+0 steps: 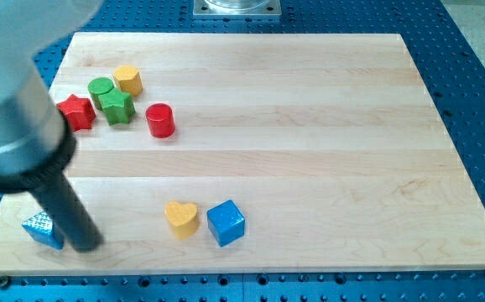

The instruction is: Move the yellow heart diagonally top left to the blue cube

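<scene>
The yellow heart lies near the view's bottom, left of centre, on the wooden board. The blue cube sits just to its right, almost touching it. My tip rests on the board at the view's lower left, well to the left of the yellow heart. The rod rises up and left into a large blurred grey body.
A blue triangular block lies just left of my tip, near the board's bottom left corner. At the upper left sit a red star, a green cylinder, a green star, a yellow hexagon-like block and a red cylinder.
</scene>
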Controlling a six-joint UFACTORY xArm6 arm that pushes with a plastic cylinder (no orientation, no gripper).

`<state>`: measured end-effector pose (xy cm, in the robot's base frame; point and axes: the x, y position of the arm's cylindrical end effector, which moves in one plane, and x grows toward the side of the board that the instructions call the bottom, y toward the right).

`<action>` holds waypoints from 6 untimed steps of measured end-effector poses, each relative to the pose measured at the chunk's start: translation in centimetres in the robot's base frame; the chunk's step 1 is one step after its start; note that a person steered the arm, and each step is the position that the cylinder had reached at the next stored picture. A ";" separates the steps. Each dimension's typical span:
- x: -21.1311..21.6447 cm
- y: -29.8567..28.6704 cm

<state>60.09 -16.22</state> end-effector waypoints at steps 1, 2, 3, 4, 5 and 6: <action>0.0 7.6; -1.1 12.3; -2.6 12.2; -2.6 9.6; -2.7 7.5; -4.0 6.8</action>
